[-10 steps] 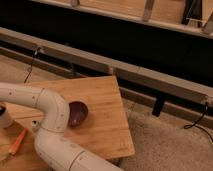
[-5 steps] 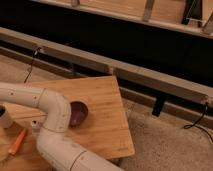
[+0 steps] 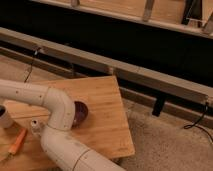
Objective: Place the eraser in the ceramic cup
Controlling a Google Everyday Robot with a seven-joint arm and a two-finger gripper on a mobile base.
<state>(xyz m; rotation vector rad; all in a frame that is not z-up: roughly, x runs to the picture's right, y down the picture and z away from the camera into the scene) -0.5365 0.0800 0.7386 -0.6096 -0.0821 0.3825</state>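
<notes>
Pincer lies beyond the left frame edge, state unknown. Eraser not visible; judged light, stiff, best gripped across narrow sides. Ceramic cup (image 3: 5, 116), fragile, at left edge.

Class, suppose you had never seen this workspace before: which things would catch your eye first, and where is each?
The thick white robot arm dominates, bending across the lower left over the wooden table. Its hand is out of view past the left edge. Next, the dark maroon bowl peeks from behind the elbow, with an orange stick and the white cup at far left.
</notes>
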